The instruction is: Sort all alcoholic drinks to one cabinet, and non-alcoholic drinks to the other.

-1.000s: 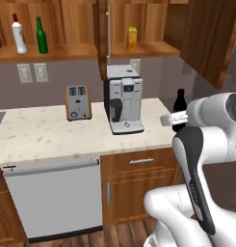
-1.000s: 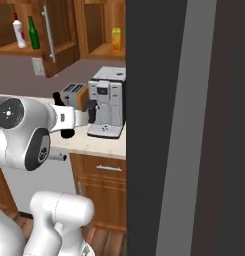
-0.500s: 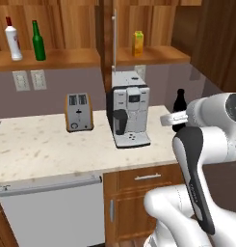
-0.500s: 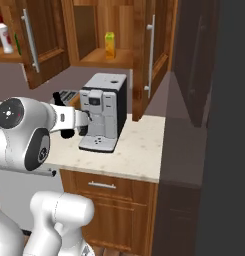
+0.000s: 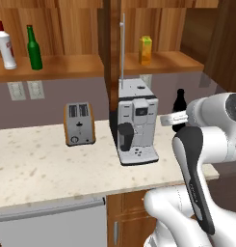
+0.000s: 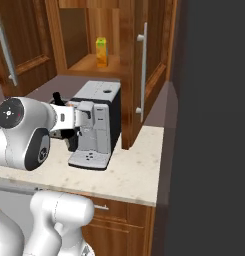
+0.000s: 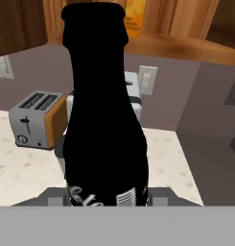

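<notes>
While the hand (image 5: pixel 173 119) grips the cola bottle (image 7: pixel 103 115) upright, juice carton (image 5: pixel 145 50) in right cabinet (image 5: pixel 182 59), two bottles (image 5: pixel 34 48) in left.

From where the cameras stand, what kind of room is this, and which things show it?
Most likely a home kitchen: a toaster and a coffee machine stand on a speckled stone counter, with open wooden wall cabinets holding drinks above.

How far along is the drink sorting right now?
Mostly done, by the look of it. The white bottle and green bottle stand together in the left cabinet; the juice carton sits in the right one. In hand: the gripper is shut on the cola bottle, held upright beside the coffee machine. Left: set it in the cabinet beside the carton.
</notes>
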